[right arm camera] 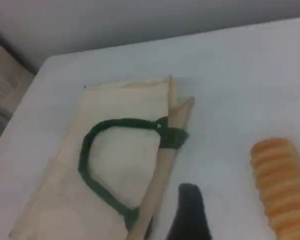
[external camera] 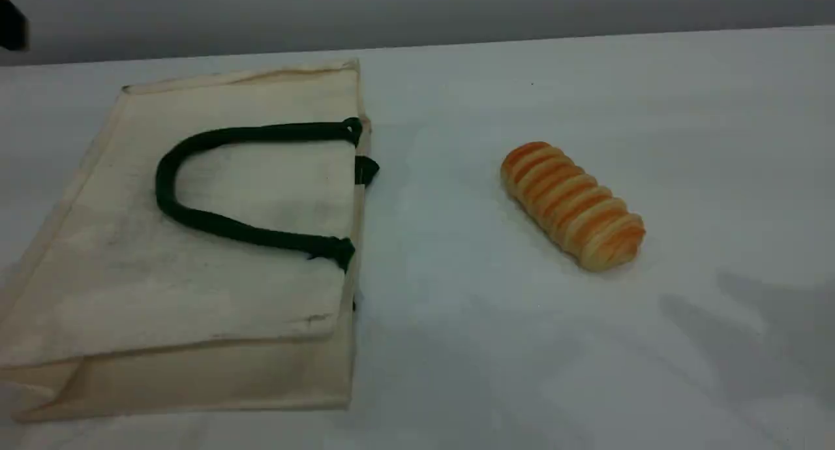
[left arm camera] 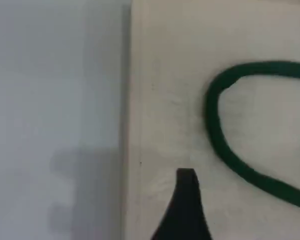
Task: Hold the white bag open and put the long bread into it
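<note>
On table (external camera: 496,345), flat white bag (external camera: 196,267), long bread (external camera: 573,204) apart; both end effectors apparently shut, empty.

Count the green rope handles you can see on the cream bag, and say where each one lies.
1: a green rope handle lies looped flat on the white bag's upper face. A second may be hidden underneath.

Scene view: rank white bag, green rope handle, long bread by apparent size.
1. white bag
2. green rope handle, by the span of its loop
3. long bread

No close calls.
</note>
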